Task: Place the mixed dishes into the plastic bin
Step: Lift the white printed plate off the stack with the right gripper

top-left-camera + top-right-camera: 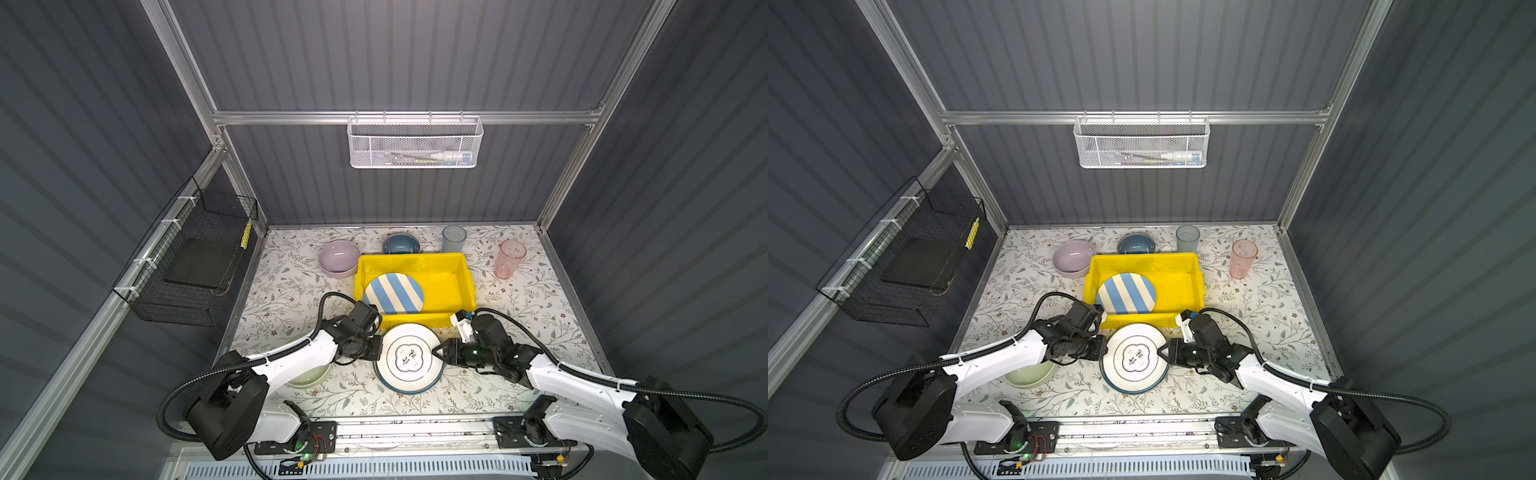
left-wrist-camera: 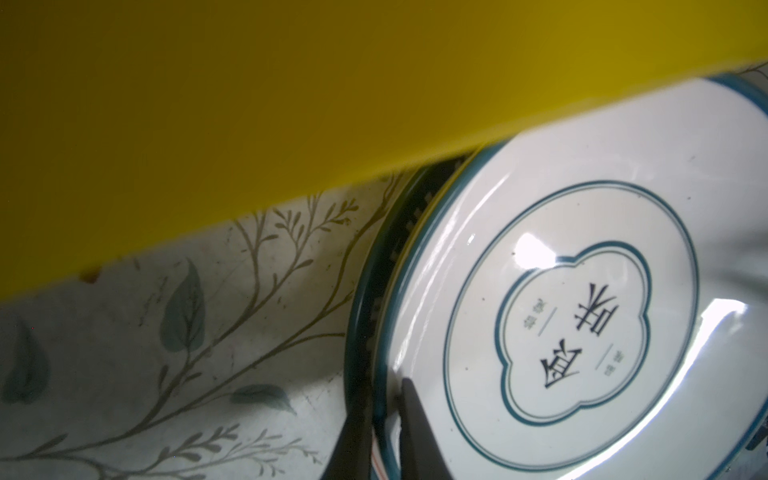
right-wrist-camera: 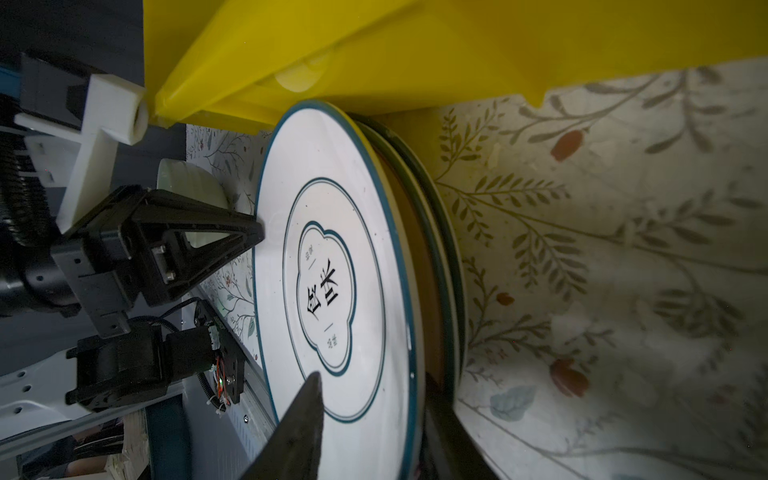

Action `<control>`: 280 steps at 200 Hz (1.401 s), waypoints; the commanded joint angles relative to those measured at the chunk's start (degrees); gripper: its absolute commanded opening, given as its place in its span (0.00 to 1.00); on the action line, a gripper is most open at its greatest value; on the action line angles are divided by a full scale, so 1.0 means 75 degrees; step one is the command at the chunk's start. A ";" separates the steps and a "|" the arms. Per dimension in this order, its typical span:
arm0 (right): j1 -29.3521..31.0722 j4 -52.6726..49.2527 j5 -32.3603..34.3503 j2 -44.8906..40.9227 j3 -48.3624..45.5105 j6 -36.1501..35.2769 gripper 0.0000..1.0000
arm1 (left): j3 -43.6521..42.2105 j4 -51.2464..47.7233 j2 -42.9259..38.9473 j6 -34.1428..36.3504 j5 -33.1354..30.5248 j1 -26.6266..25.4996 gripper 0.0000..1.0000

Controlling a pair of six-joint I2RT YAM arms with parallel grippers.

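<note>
Two white dark-rimmed plates are stacked just in front of the yellow plastic bin (image 1: 451,286) (image 2: 291,104). The upper plate (image 1: 409,357) (image 2: 582,291) (image 3: 332,270) is tilted off the lower plate (image 1: 409,388) (image 3: 453,257). My left gripper (image 1: 380,353) (image 2: 382,399) is shut on the upper plate's left rim. My right gripper (image 1: 436,352) (image 3: 374,380) is open, its jaws standing over and under the right rim. A blue-white striped plate (image 1: 394,294) lies in the bin. The pale green bowl (image 1: 307,376) sits partly hidden under my left arm.
Behind the bin stand a lilac bowl (image 1: 339,257), a blue bowl (image 1: 401,244) and a translucent blue tumbler (image 1: 454,239). A pink tumbler (image 1: 510,258) stands to the right. A white mesh basket (image 1: 415,143) hangs on the back wall, a black wire basket (image 1: 195,257) on the left wall.
</note>
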 commanded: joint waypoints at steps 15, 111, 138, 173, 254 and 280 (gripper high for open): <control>0.0073 0.0809 -0.0291 0.0315 0.0033 0.0142 0.35 | 0.0002 -0.0147 0.0155 -0.0092 0.0338 -0.0180 0.14; 0.0076 0.0088 0.0086 0.0520 0.0315 0.0135 0.21 | 0.0163 -0.0408 -0.0241 -0.0159 0.0180 -0.0210 0.18; 0.0083 -0.0177 0.0149 0.0344 0.0337 0.0089 0.18 | 0.0273 -0.0605 -0.0344 -0.0114 0.0060 -0.0210 0.22; 0.0073 -0.0457 0.0228 0.0106 0.0356 0.0006 0.12 | 0.0469 -0.0914 -0.0485 -0.0080 -0.0154 -0.0205 0.25; 0.0073 -0.1035 0.0255 -0.0354 0.0522 -0.0178 0.06 | 0.1078 -0.1823 -0.0966 0.0058 -0.0806 -0.0207 0.46; 0.0079 -0.1518 0.0370 -0.0685 0.0662 -0.0327 0.05 | 0.1451 -0.2212 -0.1063 0.0164 -0.1137 -0.0205 0.51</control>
